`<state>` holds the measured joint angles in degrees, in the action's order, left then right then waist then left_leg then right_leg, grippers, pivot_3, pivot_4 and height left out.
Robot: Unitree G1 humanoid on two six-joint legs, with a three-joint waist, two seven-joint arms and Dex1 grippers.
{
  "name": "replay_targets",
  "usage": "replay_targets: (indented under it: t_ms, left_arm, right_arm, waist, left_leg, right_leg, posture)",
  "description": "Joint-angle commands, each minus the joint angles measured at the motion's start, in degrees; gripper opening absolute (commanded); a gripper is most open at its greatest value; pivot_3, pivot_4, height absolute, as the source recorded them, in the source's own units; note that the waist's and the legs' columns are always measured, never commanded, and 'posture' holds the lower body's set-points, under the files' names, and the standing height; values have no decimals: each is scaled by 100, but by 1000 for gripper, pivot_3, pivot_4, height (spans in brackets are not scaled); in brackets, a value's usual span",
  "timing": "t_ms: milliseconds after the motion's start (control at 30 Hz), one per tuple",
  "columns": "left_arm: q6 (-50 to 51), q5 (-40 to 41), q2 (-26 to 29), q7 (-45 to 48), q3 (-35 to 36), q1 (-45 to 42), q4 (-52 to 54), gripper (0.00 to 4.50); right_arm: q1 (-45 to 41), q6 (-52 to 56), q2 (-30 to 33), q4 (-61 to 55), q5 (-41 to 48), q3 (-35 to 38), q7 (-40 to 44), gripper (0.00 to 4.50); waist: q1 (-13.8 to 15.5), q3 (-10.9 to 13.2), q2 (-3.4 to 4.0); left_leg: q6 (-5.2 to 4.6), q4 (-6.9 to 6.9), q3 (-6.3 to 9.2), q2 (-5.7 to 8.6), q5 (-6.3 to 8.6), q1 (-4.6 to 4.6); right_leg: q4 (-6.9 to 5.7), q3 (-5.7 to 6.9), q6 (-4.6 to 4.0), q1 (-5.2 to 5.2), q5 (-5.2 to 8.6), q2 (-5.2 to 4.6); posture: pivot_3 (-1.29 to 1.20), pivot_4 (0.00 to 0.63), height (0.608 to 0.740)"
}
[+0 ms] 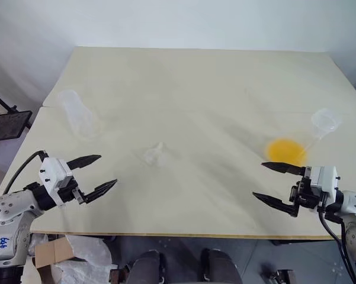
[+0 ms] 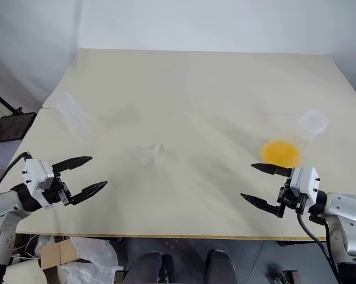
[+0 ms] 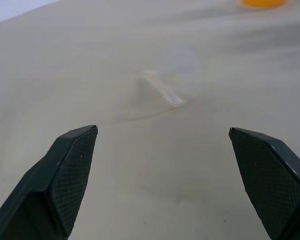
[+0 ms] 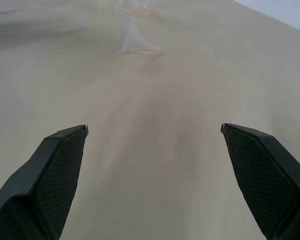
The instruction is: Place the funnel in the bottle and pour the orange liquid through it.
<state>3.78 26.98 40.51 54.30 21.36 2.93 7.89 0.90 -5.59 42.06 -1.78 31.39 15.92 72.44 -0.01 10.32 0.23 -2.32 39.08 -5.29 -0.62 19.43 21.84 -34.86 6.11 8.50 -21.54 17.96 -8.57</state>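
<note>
The funnel (image 1: 153, 154), small and clear, lies near the middle of the pale table (image 1: 195, 83); it also shows ahead of the fingers as the funnel (image 3: 169, 82) and the funnel (image 4: 135, 40). The bottle (image 1: 78, 113), an empty clear flask, stands at the left. A second flask (image 1: 324, 122) at the right holds the orange liquid (image 1: 286, 151) in its base. My left gripper (image 1: 106, 170) hovers open over the near-left edge, below the bottle. Open as well, my right gripper (image 1: 258, 179) sits just in front of the orange flask. Neither holds anything.
A black flat stand (image 1: 7, 125) sits off the table's left side. A cardboard box (image 1: 50, 251) and plastic bags lie on the floor under the near-left corner. White walls close off the far side.
</note>
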Motion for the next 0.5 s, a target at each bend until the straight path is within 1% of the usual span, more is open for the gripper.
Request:
replay_targets:
  t_ms: [33,100,200,367,433,500]
  left_arm:
    - [-189,17,-39,-93,172,-11,59,4500]
    - [-200,-56,-80,-271,223,-10,-34,4500]
    - [-65,171,-258,-544,488,41,-143,4500]
    - [-114,490,-877,-1357,1461,436,-572,4500]
    - [-156,530,-1062,-1579,1724,581,-716,4500]
    - [41,658,-1281,-1937,1993,784,-814,4500]
  right_arm:
    - [-9,21,-38,-121,66,4,0,4478]
    - [-122,34,-83,-91,42,-54,-34,4478]
    - [-341,99,-243,-132,55,-184,-170,4478]
    - [-1070,673,-940,-590,331,-504,-1014,4478]
    - [-1304,808,-1153,-674,338,-582,-1290,4478]
    - [-1610,946,-1373,-746,324,-709,-1577,4478]
  waist:
    - [-1,0,0]
    - [-2,0,0]
    - [-15,0,0]
    - [-73,0,0]
    - [-70,0,0]
    - [-63,-1,-4]
  left_leg:
    - [0,0,0,0,0,0]
    - [0,0,0,0,0,-1]
    - [0,0,0,-1,0,-3]
    - [5,0,-2,-8,2,-12]
    - [9,-1,-1,-10,5,-15]
    - [9,-1,-2,-9,6,-16]
  right_leg:
    - [1,0,0,0,0,0]
    - [0,1,0,0,0,0]
    - [-2,0,0,0,0,1]
    - [-12,0,-1,0,0,2]
    - [-17,2,-4,0,2,2]
    - [-18,4,-3,0,2,0]
  posture:
    - [0,150,740]
    - [0,150,740]
    - [0,150,740]
    - [0,150,740]
    - [0,150,740]
    - [0,150,740]
